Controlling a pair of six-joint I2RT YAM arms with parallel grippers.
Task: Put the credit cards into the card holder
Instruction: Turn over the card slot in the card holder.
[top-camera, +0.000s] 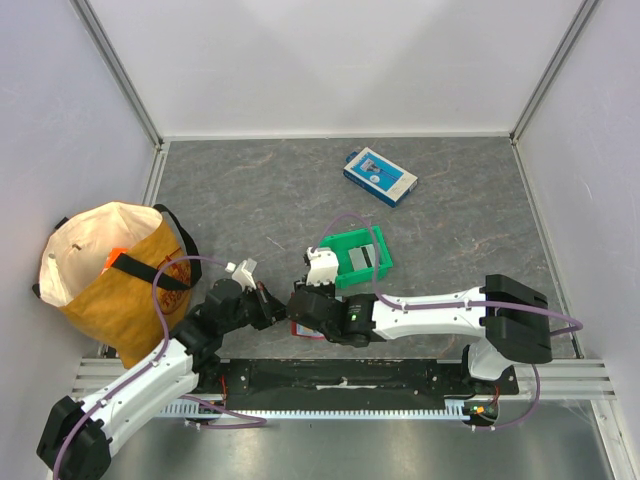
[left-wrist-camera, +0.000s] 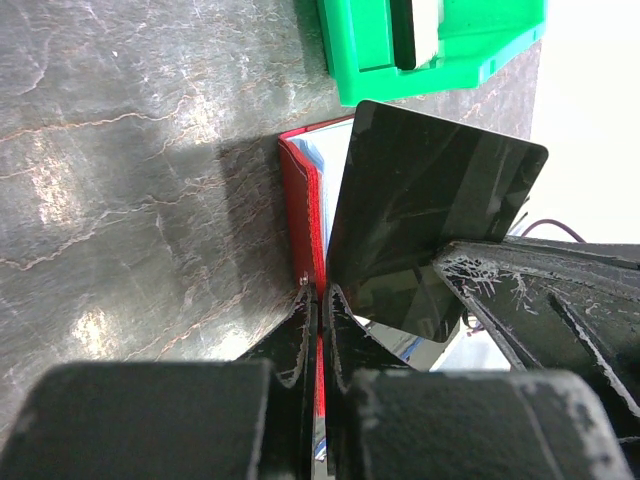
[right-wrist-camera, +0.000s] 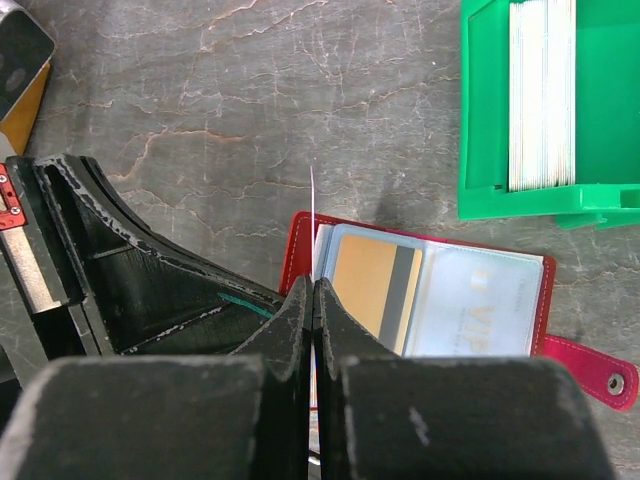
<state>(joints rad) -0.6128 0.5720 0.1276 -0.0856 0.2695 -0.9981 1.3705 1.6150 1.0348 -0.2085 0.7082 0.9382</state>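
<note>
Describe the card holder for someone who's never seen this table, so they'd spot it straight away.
Find the green plastic bin near the middle of the grey table; the card holder lies just beside it, on the robot's side. Unlike the bin, it is a red wallet, open, its clear sleeves showing a tan card and a pale blue card.
</note>
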